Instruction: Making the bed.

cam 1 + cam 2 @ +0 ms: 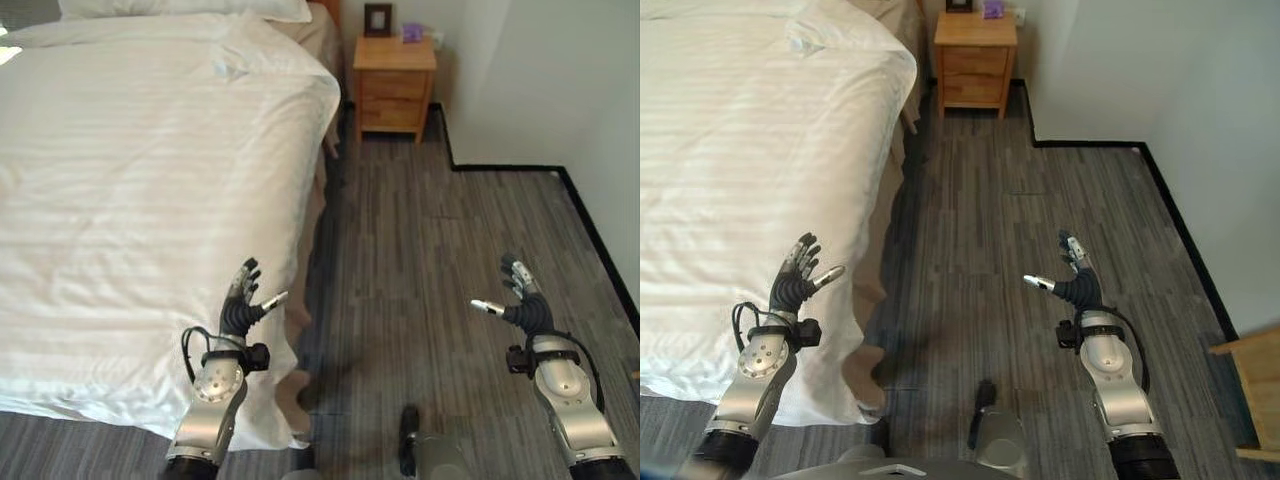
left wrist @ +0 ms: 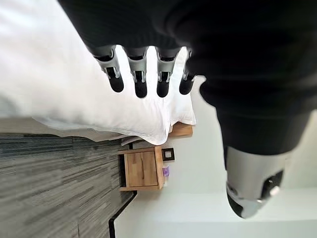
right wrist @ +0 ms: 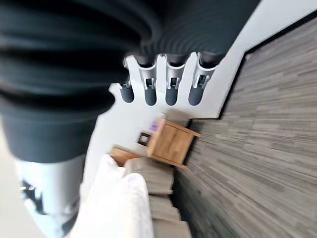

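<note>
Fingers straight, both hands; left hand (image 1: 240, 312) over duvet (image 1: 130, 180) edge, right hand (image 1: 525, 305) over floor (image 1: 430, 260).

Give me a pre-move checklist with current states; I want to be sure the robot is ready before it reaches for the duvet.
1. Left hand free: ok, fingers straight, holding nothing, over the near edge of the white duvet.
2. Right hand free: ok, fingers open, holding nothing, above the grey wood-pattern floor.
3. Duvet within reach of both hands: not ok, the right hand is well off the bed's side.
4. Duvet lies flat: not ok, a small bump shows near the far corner and the near corner hangs in folds.
5. Path beside the bed free: ok, the wooden nightstand stands far off by the wall.
</note>
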Robot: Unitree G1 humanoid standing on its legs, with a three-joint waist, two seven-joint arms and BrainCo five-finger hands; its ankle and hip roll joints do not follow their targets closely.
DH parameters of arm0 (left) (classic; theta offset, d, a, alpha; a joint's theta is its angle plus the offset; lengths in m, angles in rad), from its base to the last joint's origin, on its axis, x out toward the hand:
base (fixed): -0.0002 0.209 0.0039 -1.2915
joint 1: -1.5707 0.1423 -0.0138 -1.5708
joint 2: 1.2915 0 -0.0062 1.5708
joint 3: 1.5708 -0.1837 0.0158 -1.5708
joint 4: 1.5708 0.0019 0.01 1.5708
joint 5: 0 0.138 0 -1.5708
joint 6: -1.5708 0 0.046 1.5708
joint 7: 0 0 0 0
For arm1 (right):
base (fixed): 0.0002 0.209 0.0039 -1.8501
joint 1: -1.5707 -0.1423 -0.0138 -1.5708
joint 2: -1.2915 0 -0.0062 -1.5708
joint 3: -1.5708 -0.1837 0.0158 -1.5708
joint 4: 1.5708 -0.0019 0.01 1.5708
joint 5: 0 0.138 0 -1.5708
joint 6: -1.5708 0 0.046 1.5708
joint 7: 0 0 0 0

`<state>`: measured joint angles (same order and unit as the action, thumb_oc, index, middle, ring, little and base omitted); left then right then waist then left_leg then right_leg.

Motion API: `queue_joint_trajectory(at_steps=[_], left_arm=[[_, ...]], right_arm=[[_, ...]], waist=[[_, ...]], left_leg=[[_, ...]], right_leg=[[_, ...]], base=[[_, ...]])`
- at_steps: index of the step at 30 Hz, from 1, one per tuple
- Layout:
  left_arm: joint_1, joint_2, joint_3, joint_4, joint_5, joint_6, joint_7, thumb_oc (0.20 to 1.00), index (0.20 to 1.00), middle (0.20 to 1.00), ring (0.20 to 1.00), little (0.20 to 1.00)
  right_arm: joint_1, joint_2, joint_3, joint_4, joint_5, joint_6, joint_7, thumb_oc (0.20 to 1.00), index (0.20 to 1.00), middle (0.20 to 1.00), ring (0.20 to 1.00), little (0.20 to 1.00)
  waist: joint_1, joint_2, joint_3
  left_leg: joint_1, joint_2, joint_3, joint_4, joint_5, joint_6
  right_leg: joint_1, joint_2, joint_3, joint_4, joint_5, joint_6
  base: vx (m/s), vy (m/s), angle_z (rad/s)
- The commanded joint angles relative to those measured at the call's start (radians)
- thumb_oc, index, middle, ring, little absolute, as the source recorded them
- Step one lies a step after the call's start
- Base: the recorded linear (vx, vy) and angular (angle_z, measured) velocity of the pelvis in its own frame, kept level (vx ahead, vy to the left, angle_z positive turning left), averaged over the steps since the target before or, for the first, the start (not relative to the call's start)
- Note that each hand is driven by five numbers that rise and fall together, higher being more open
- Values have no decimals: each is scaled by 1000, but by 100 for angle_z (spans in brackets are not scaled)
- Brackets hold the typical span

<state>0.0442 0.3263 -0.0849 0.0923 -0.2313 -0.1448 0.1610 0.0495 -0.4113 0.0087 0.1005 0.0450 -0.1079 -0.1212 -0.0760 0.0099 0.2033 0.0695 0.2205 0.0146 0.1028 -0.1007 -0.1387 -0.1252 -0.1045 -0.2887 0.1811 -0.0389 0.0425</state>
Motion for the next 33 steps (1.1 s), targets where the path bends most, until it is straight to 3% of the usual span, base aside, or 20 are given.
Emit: queue_joint_trajectory(at_steps=[1, 3, 6, 8, 10, 11, 12, 13, 16, 18, 19, 21, 23, 24, 25, 26, 28, 30, 32, 33], left_arm=[[-27, 8, 18, -68, -37, -70, -7, 1000, 1000, 1000, 1000, 1000], [-25, 2, 5, -76, -56, -77, -8, 1000, 1000, 1000, 1000, 1000], [-27, -3, -7, -85, -72, -72, -12, 1000, 1000, 1000, 1000, 1000], [-8, -16, -6, -96, -74, -76, -16, 1000, 1000, 1000, 1000, 1000], [12, -27, -9, -102, -72, -72, -28, 1000, 1000, 1000, 1000, 1000], [19, -27, -4, -104, -69, -71, -26, 1000, 1000, 1000, 1000, 1000], [26, -27, -9, -102, -73, -68, -29, 1000, 1000, 1000, 1000, 1000], [30, -30, -11, -103, -73, -66, -32, 1000, 1000, 1000, 1000, 1000], [42, -31, -15, -99, -72, -66, -27, 1000, 1000, 1000, 1000, 1000], [49, -23, -17, -103, -71, -66, -23, 1000, 1000, 1000, 1000, 1000], [45, -15, -20, -102, -72, -64, -25, 1000, 1000, 1000, 1000, 1000], [45, 2, -28, -102, -64, -56, -22, 1000, 1000, 1000, 1000, 1000], [23, 30, -41, -98, -25, -42, -5, 1000, 1000, 1000, 1000, 1000], [19, 43, -41, -101, -21, -41, -5, 1000, 1000, 1000, 1000, 1000], [18, 42, -41, -101, -21, -41, -5, 1000, 1000, 1000, 1000, 1000], [9, 58, -37, -105, -17, -45, -4, 1000, 1000, 1000, 1000, 1000], [-2, 59, -34, -106, -23, -48, 0, 1000, 1000, 1000, 1000, 1000], [10, 53, -30, -110, -29, -48, -6, 1000, 1000, 1000, 1000, 1000], [22, 45, -24, -105, -34, -46, -9, 1000, 1000, 1000, 1000, 1000], [22, 45, -23, -105, -34, -46, -10, 1000, 1000, 1000, 1000, 1000]], right_arm=[[-15, -38, 8, -42, -3, -63, 2, 1000, 1000, 1000, 1000, 1000], [-23, -48, 18, -44, 19, -68, 3, 1000, 1000, 1000, 1000, 1000], [-48, -54, 28, -33, 13, -54, 5, 1000, 1000, 1000, 1000, 1000], [-52, -46, 38, -27, 7, -52, 6, 1000, 1000, 1000, 1000, 1000], [-51, -43, 47, -21, 7, -55, 15, 1000, 1000, 1000, 1000, 1000], [-52, -43, 55, -7, 2, -55, 15, 1000, 1000, 1000, 1000, 1000], [-56, -49, 64, 11, -6, -61, 11, 1000, 1000, 1000, 1000, 1000], [-55, -47, 63, 8, -10, -61, 11, 1000, 1000, 1000, 1000, 1000], [-52, -44, 72, 2, -26, -57, 13, 1000, 1000, 1000, 1000, 1000], [-45, -35, 77, -3, -41, -52, 15, 1000, 1000, 1000, 1000, 1000], [-39, -26, 86, -6, -48, -49, 18, 1000, 1000, 1000, 1000, 1000], [-33, -8, 98, -6, -68, -50, 15, 1000, 1000, 1000, 1000, 1000], [-50, 4, 121, -5, -92, -47, 19, 1000, 1000, 1000, 1000, 1000], [-56, 8, 125, -10, -92, -43, 21, 1000, 1000, 1000, 1000, 1000], [-57, 7, 125, -10, -93, -43, 20, 1000, 1000, 1000, 1000, 1000], [-64, 6, 122, -27, -105, -45, 16, 1000, 1000, 1000, 1000, 1000], [-63, 9, 110, -33, -108, -41, 6, 1000, 1000, 1000, 1000, 1000], [-60, 12, 103, -37, -108, -37, 6, 1000, 1000, 1000, 1000, 1000], [-54, 13, 95, -28, -112, -35, -2, 1000, 1000, 1000, 1000, 1000], [-54, 13, 95, -28, -112, -35, -2, 1000, 1000, 1000, 1000, 1000]], waist=[[2, 3, -18], [32, -28, 15], [91, -60, 52], [133, -59, 56], [156, -42, 46], [171, -29, 39], [200, -6, 34], [208, -7, 34], [235, -14, 19], [256, -30, 4], [263, -38, 0], [279, -75, -7], [251, -86, 1], [235, -82, 7], [238, -78, 3], [213, -51, 14], [176, -46, 32], [141, -36, 39], [119, -49, 43], [116, -48, 44]], left_leg=[[126, -4, -24, 336, 188, -35], [17, -25, -16, 545, 209, -7], [-159, -76, 37, 647, 105, 14], [-250, -102, 89, 528, 92, 28], [-266, -113, 124, 280, 65, 61], [-280, -122, 128, 153, 111, 62], [-316, -107, 143, -100, 215, 44], [-316, -114, 145, -178, 235, 42], [-369, -117, 113, -190, 267, 34], [-364, -115, 95, -181, 325, 33], [-357, -114, 91, -175, 347, 38], [-317, -134, 105, -167, 324, 77], [-217, -162, 108, -180, 262, 116], [-169, -168, 103, -186, 232, 128], [-173, -162, 104, -187, 235, 127], [-107, -144, 106, -190, 185, 136], [-46, -159, 85, -190, 130, 137], [6, -166, 58, -190, 89, 130], [64, -179, 33, -190, 38, 117], [64, -177, 30, -190, 40, 116]], right_leg=[[28, 16, 55, -263, 126, 24], [94, 20, 71, -268, 90, -13], [167, -2, 111, -268, 49, -12], [201, 1, 148, -268, 11, -4], [242, 11, 165, -268, -31, 12], [254, 26, 174, -268, -46, 18], [327, 50, 189, -268, -105, 24], [355, 45, 189, -268, -118, 29], [430, 35, 224, -268, -154, 41], [487, 25, 263, -268, -184, 48], [510, 14, 271, -264, -183, 53], [480, -9, 283, -93, -126, 94], [344, -32, 284, 180, 68, 170], [286, -40, 271, 289, 126, 180], [280, -34, 275, 287, 131, 179], [175, -65, 209, 385, 160, 172], [97, -78, 135, 351, 69, 133], [46, -54, 75, 202, 20, 110], [14, -27, 59, 0, 16, 100], [21, -25, 55, -11, 23, 99]], base=[[379, -347, -11], [428, -304, -25], [441, -120, -44], [453, 44, -74], [529, 125, -78], [819, 207, -10], [842, 163, 9], [668, 116, -6], [758, 168, -46], [642, 198, -59], [407, 141, -44], [553, 209, -56], [479, 252, -40], [313, 200, 6], [444, 259, 19], [470, 205, 23], [626, 186, 30], [544, 50, 75], [487, -31, 62], [481, -51, 52]])
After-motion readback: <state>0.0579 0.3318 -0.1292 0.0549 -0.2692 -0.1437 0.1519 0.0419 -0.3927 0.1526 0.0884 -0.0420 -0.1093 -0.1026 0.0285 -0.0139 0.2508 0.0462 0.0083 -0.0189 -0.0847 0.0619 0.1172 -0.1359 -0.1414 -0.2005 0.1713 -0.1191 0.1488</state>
